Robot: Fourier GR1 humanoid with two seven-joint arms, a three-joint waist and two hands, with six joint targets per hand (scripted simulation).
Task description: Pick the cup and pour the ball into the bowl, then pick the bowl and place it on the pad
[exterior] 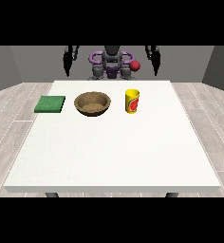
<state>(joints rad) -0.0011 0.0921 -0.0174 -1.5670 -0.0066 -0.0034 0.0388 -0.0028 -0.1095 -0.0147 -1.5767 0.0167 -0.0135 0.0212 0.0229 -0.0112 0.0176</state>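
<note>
A yellow cup [132, 101] with a red mark stands upright on the white table [109, 152], right of centre near the far side. Its inside is hidden, and no ball shows in it. Just to its left sits a brown bowl [92, 104], which looks empty. A flat green pad [50, 104] lies further left, near the table's left edge. Both hands hang behind the far edge of the table, away from all of these. The hand at the view's left [66, 65] and the hand at the view's right [155, 62] both have straight fingers pointing down and hold nothing.
The robot's torso [112, 64] stands behind the middle of the table's far edge, with a red ball [135, 65] at its side. The near half of the table is bare white surface. Wooden floor surrounds the table.
</note>
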